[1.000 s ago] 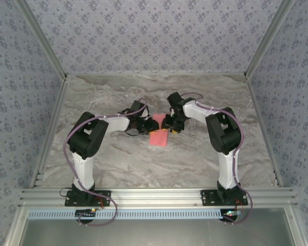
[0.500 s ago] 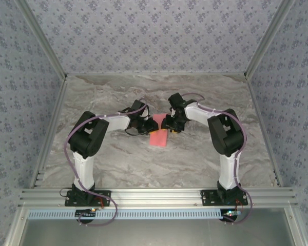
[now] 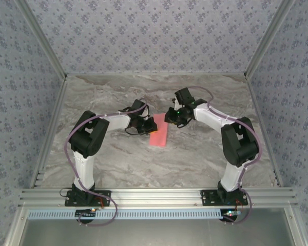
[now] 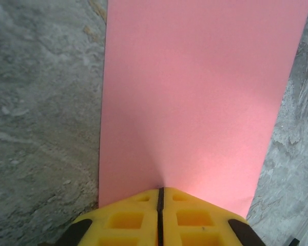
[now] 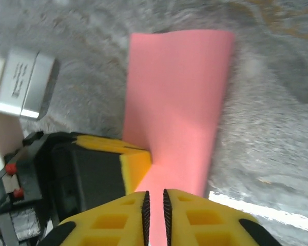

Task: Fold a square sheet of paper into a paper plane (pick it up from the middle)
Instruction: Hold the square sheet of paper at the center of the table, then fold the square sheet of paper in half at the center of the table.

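The square sheet of paper [image 3: 159, 137] is salmon pink and lies on the marble table as a long folded rectangle. In the left wrist view the sheet [image 4: 195, 92] stretches away from my left gripper [image 4: 160, 190], which is shut on its near edge. From above, that left gripper [image 3: 151, 125] sits at the strip's far left side. My right gripper [image 3: 169, 118] hovers by the strip's far end. In the right wrist view its jaws [image 5: 155, 193] stand closed to a thin slit over the sheet [image 5: 179, 92]. Whether they pinch the paper I cannot tell. The left arm's yellow finger [image 5: 136, 164] touches the sheet's edge.
The marble tabletop [image 3: 118, 159] has free room on all sides of the paper. Patterned walls [image 3: 154, 36] close in the back and sides. An aluminium rail [image 3: 154, 196] runs along the near edge by the arm bases.
My right arm has risen, and its jaws have closed to a slit. The left jaws have closed fully on the paper. The paper stayed put.
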### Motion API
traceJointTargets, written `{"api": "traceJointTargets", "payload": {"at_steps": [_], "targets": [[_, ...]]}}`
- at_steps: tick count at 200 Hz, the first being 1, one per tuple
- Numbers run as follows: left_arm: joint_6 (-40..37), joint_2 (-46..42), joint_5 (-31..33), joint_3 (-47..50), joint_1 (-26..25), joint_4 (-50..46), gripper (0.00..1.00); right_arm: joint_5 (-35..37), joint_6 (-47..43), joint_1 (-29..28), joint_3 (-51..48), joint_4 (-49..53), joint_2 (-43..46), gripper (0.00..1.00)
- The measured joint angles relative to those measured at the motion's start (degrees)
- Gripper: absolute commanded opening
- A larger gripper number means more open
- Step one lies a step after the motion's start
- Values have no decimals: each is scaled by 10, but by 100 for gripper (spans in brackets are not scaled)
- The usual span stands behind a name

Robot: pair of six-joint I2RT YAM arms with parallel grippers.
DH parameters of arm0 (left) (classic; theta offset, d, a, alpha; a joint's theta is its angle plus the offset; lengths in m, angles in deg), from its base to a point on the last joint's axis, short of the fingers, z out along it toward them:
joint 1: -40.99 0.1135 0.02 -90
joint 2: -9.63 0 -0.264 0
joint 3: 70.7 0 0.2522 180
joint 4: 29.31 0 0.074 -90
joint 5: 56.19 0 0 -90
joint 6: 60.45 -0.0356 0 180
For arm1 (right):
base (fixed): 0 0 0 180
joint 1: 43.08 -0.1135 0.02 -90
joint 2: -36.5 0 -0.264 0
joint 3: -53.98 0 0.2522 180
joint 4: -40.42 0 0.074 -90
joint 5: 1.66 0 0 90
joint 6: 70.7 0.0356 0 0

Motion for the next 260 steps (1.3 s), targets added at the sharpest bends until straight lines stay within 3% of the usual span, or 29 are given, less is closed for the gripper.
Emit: {"api": "traceJointTargets", "payload": {"at_steps": [7,100,200,239,260], "targets": [[0,0,0,0,0,0,2,-4,0,-6,4,-5,-8,0],[3,3,3,-6,0,-12,0,-38,11,-20,17,-58,-113,0],[26,7,8,-11,-4,-17,0,-107,-33,43,-73,-134,-91,0],[27,7,11,-11,-5,-18,0,-87,-44,92,-97,-111,-59,0],[27,7,15,-14,-7,-23,0,-78,-45,92,-93,-110,-52,0]]}}
